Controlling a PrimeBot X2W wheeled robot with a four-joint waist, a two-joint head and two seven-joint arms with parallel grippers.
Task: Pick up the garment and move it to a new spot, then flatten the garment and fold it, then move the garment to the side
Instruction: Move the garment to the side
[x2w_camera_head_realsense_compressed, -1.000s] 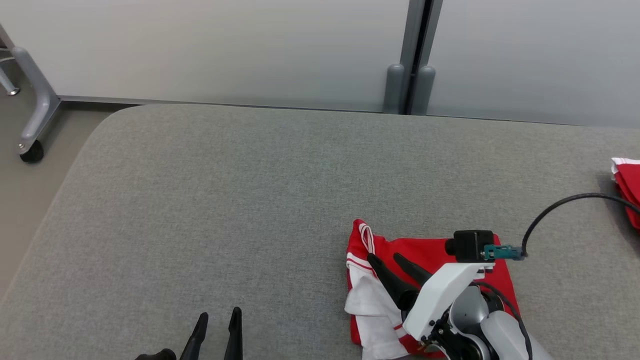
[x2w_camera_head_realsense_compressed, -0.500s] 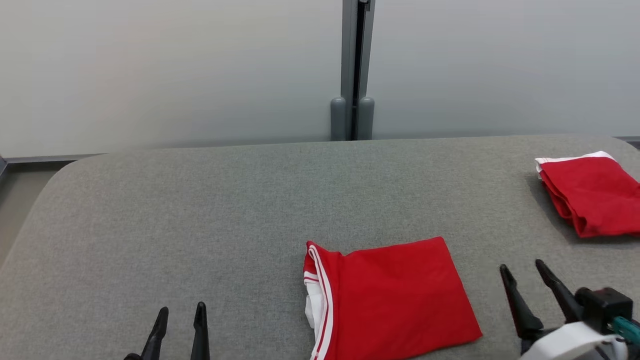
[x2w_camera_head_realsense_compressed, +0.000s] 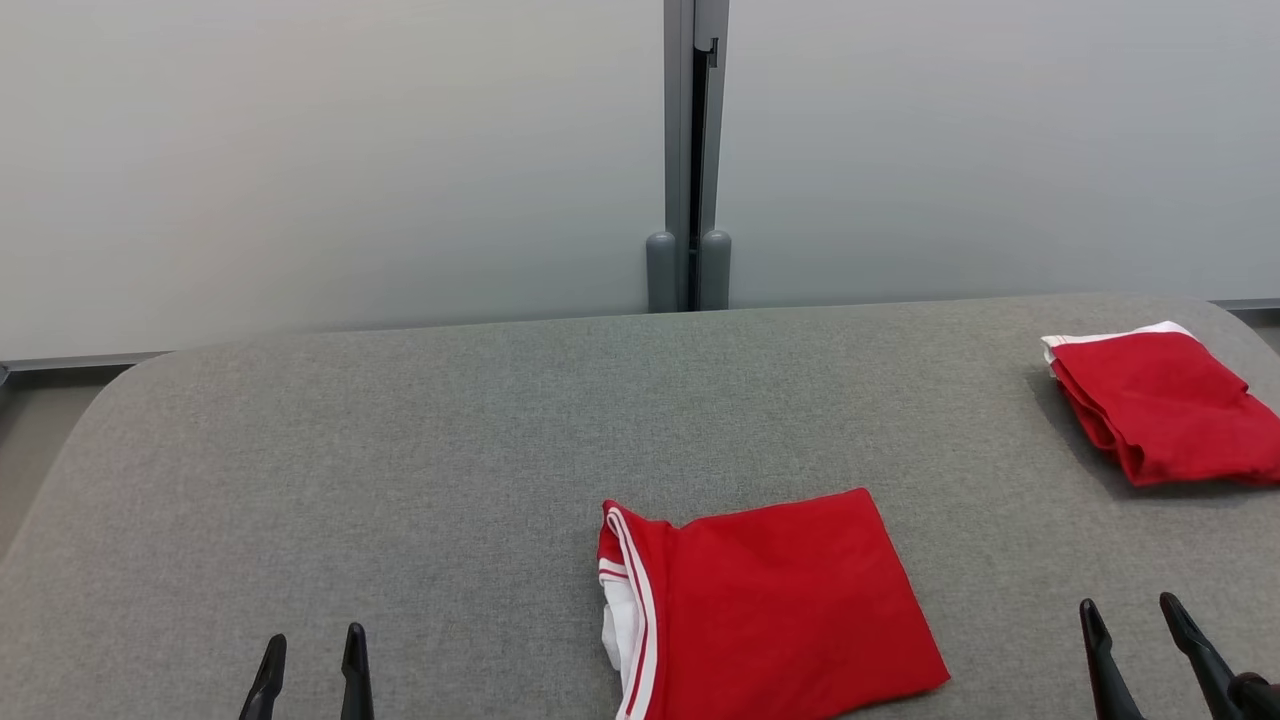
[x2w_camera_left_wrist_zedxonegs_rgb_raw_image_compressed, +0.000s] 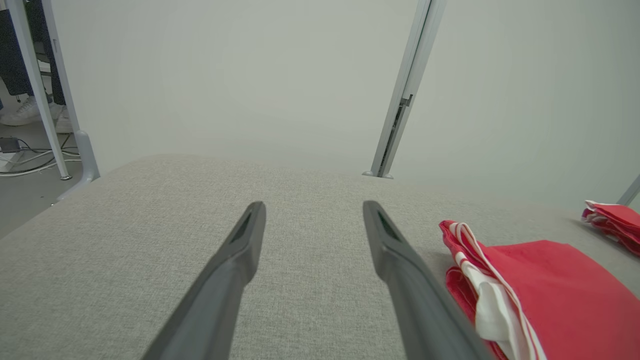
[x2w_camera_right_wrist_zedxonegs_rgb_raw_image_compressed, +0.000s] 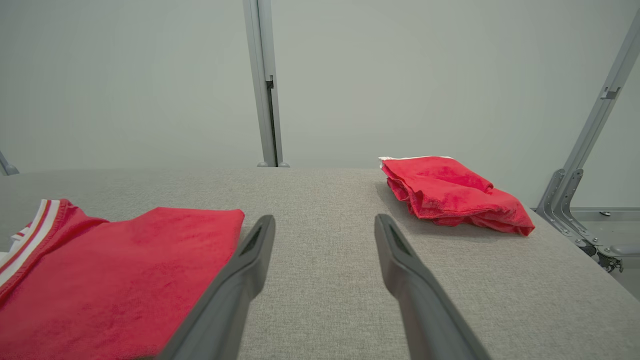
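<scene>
The garment (x2w_camera_head_realsense_compressed: 770, 610) is red with white trim at its left edge. It lies folded flat on the grey padded table (x2w_camera_head_realsense_compressed: 400, 450), near the front middle, and nothing touches it. My left gripper (x2w_camera_head_realsense_compressed: 313, 640) hangs open over bare table to the garment's left. In the left wrist view the left gripper (x2w_camera_left_wrist_zedxonegs_rgb_raw_image_compressed: 314, 205) has empty fingers, with the garment (x2w_camera_left_wrist_zedxonegs_rgb_raw_image_compressed: 550, 290) off to the right. My right gripper (x2w_camera_head_realsense_compressed: 1128, 605) is open at the garment's right. In the right wrist view the right gripper (x2w_camera_right_wrist_zedxonegs_rgb_raw_image_compressed: 325, 218) is empty, beside the garment (x2w_camera_right_wrist_zedxonegs_rgb_raw_image_compressed: 115, 280).
A second folded red garment (x2w_camera_head_realsense_compressed: 1160, 405) lies near the table's far right edge, also seen as the red bundle (x2w_camera_right_wrist_zedxonegs_rgb_raw_image_compressed: 450, 192). A grey post (x2w_camera_head_realsense_compressed: 690, 150) splits the pale wall behind. A metal frame leg (x2w_camera_right_wrist_zedxonegs_rgb_raw_image_compressed: 575, 200) stands off the right end. A person's shoes (x2w_camera_left_wrist_zedxonegs_rgb_raw_image_compressed: 20, 112) rest on the floor far left.
My right gripper has lifted off the garment and drawn back to the lower right, open. The garment now lies with its red face up. The head camera has swung right and tilted up.
</scene>
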